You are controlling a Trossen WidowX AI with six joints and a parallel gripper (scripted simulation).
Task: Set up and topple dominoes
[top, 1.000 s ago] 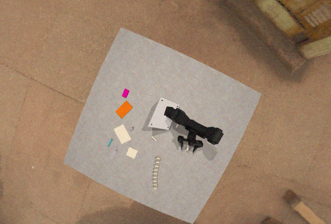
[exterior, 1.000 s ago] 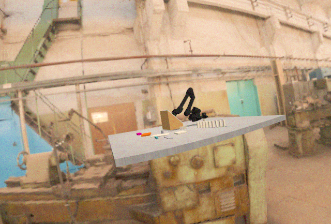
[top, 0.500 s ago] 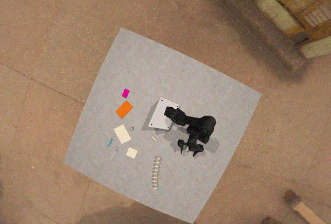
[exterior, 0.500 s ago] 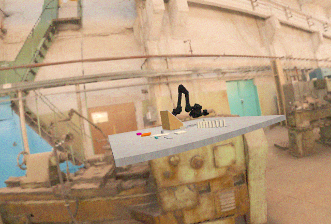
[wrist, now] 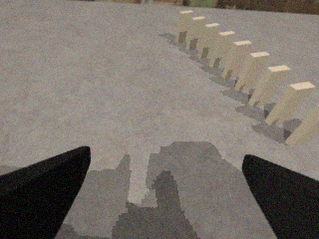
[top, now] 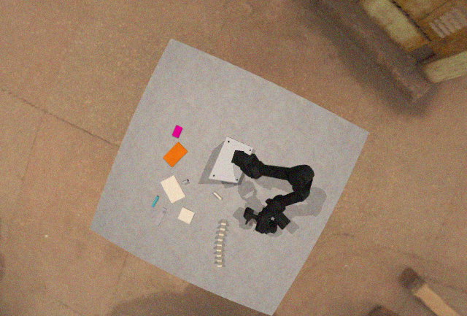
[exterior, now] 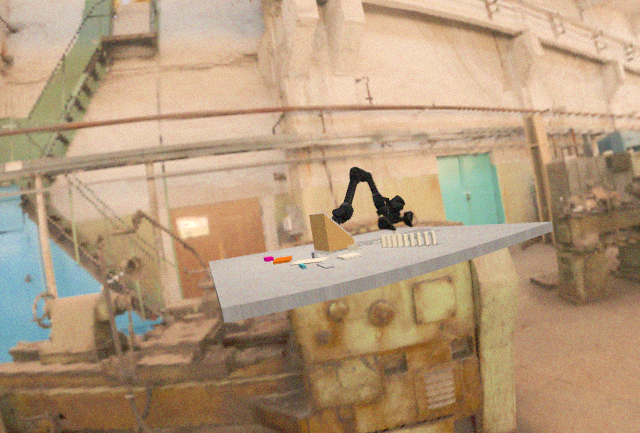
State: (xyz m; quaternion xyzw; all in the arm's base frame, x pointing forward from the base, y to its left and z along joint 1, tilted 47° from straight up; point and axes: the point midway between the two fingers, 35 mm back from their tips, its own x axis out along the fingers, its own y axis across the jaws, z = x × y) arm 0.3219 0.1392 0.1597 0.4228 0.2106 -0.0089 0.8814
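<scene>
Seen from the top view, with a clock face centred on the counter [top: 245, 97] [exterior: 310, 294] and twelve at the picture's top, a teal piece [top: 155, 201] [exterior: 302, 266] lies between eight and nine o'clock at the far left, with a thin grey item [top: 160, 217] [exterior: 325, 266] near it at eight. Next come a larger cream slab [top: 173, 189] [exterior: 310, 261] just below nine, an orange block [top: 174, 154] [exterior: 282, 259] near ten, and a magenta block [top: 176, 131] [exterior: 268, 258] between ten and eleven. A small metallic object [top: 185, 182] sits near nine, just beside the larger slab, and a smaller cream slab [top: 186, 215] [exterior: 348, 255] is between seven and eight. Nearer the middle, a loose domino [top: 217, 195] appears to lie flat toward seven. The row of dominoes [top: 220, 250] [exterior: 405, 239] [wrist: 259, 70] stands upright, gently curved, around six o'clock. Beside the centre is a wedge-shaped block [top: 222, 165] [exterior: 330, 236]; the black arm [top: 273, 172] [exterior: 351, 193] reaches from it toward three, then bends back. At the right, between four and five, its fingers [top: 248, 215] [exterior: 408, 218] are spread wide with nothing between them, apart from the row.
</scene>
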